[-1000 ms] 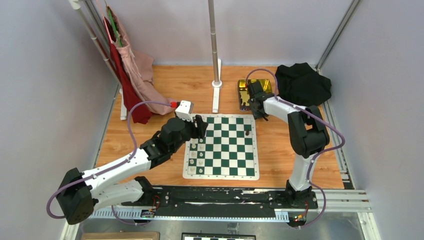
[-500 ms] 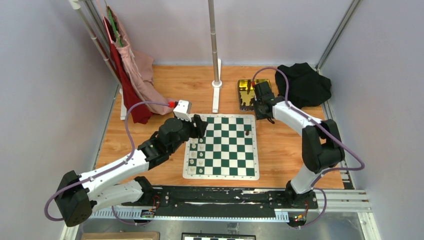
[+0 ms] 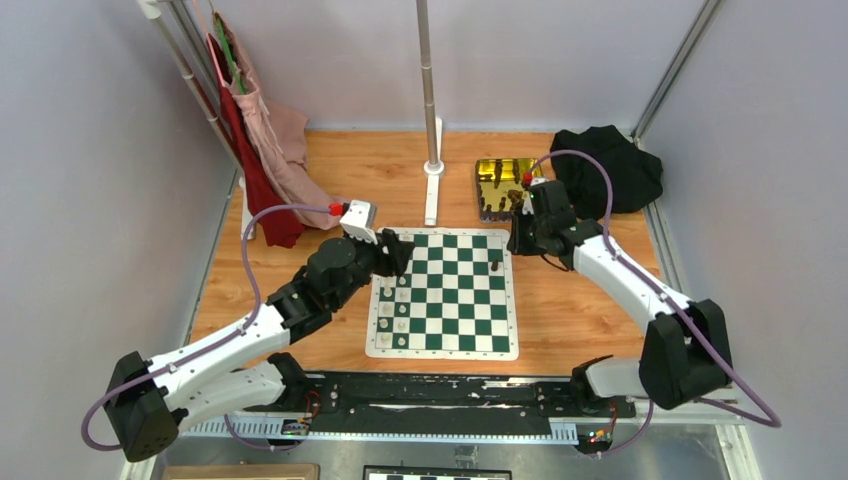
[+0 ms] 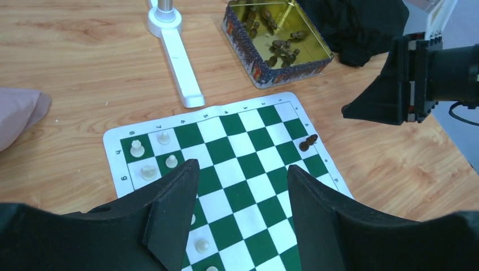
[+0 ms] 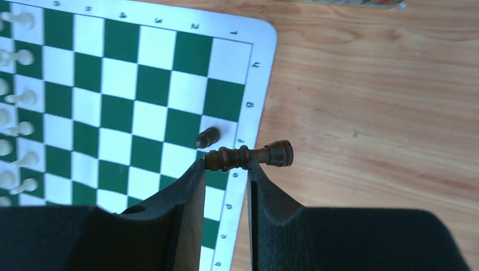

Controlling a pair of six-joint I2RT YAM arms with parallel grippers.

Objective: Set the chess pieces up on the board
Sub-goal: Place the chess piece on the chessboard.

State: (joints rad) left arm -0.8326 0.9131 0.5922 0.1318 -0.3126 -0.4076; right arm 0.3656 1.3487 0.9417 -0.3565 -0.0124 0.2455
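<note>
Board: green-and-white, flat on worktop. Right fingers clenched on a dark brown chess piece, held crosswise above the board's right edge. Second dark piece stands on the board near that edge. Left fingers spread, nothing between them, over the board's far-left corner, where cream pieces stand. Gold tin just beyond the board's far-right corner.

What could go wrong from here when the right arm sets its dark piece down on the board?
1. The right gripper pinches the held piece sideways at its very fingertips, so it may slip or land lying down on the board.
2. The lone dark piece sits close below and could get knocked over.
3. The left gripper, open, hangs well above the white pieces and might bump them only if it came down.
</note>
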